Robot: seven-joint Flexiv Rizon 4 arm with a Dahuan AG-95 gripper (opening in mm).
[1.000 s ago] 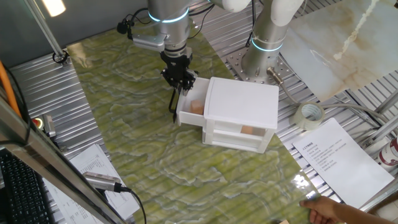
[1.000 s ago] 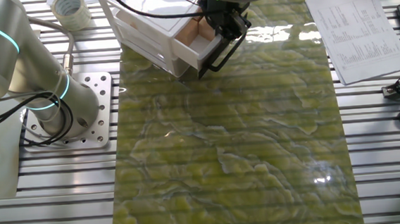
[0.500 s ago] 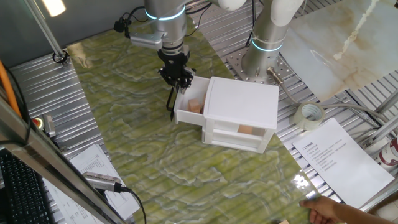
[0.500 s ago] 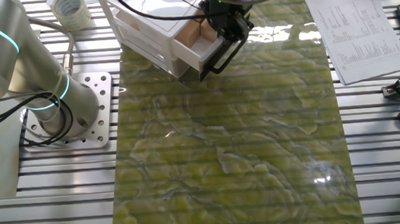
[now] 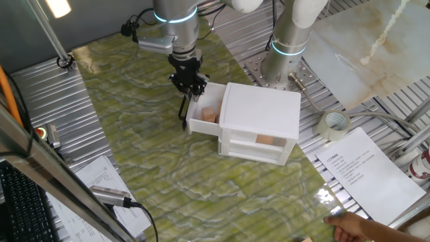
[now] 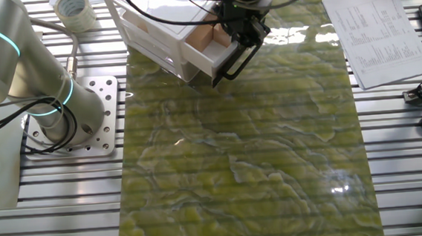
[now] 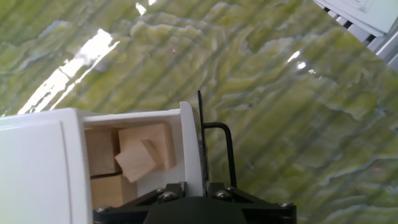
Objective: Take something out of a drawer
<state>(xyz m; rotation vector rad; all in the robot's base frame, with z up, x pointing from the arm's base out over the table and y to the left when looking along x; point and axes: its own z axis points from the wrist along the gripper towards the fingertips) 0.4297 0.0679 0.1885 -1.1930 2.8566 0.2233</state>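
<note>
**Drawer open, cubes inside, gripper at the drawer front**

In one fixed view you saw the gripper (image 5: 190,89) hanging at the front of the drawer (image 5: 203,121), which stood pulled out of the white cabinet (image 5: 262,114) on the green marbled mat (image 5: 134,134). A light-brown wooden cube (image 5: 212,116) lay in the open drawer. The black bar handle (image 5: 185,111) showed just below the fingers. You could not tell how wide the fingers stood. A roll of tape (image 5: 334,125) and a printed sheet (image 5: 366,171) lay close together to the side.

In the other fixed view the gripper (image 6: 241,32) covered the drawer's (image 6: 206,51) front edge, with the handle (image 6: 230,64) sticking out beneath it and the cube (image 6: 204,35) just beside the fingers.

In the hand view you looked down onto the drawer's front wall (image 7: 190,146), the handle (image 7: 224,152) on its outer side, and several wooden cubes (image 7: 140,155) packed inside, one lying tilted on top. The fingertips were out of sight there, so the grip stayed unclear.
</note>
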